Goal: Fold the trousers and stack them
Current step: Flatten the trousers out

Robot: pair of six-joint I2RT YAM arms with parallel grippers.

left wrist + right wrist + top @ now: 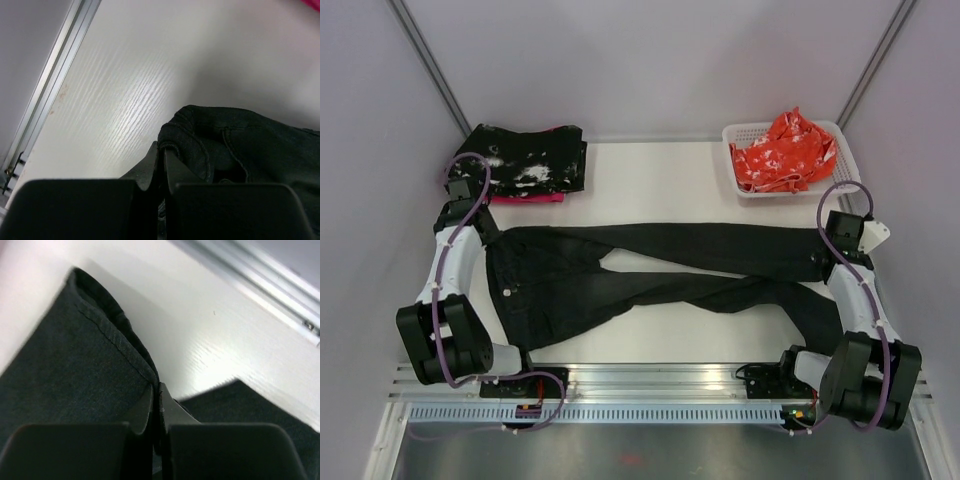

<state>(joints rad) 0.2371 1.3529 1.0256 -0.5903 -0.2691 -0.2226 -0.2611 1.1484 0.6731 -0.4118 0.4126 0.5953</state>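
trousers (660, 262) pinched at both ends, left gripper (161, 152) at waist, right gripper (156, 390) at hem.

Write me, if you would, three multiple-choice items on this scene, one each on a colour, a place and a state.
1. What colour are the trousers? A red; B black; C white.
2. Where does the orange-red cloth lie? A on the trousers; B folded at the near edge; C in the white basket.
3. How is the left gripper? A shut on the trousers; B wide open; C shut on the basket.

Key: 1 B, they are solid black in the top view. 2 C, the cloth is heaped inside the basket at the far right. 3 A, the left wrist view shows its fingers closed with the trousers' edge pinched between them.
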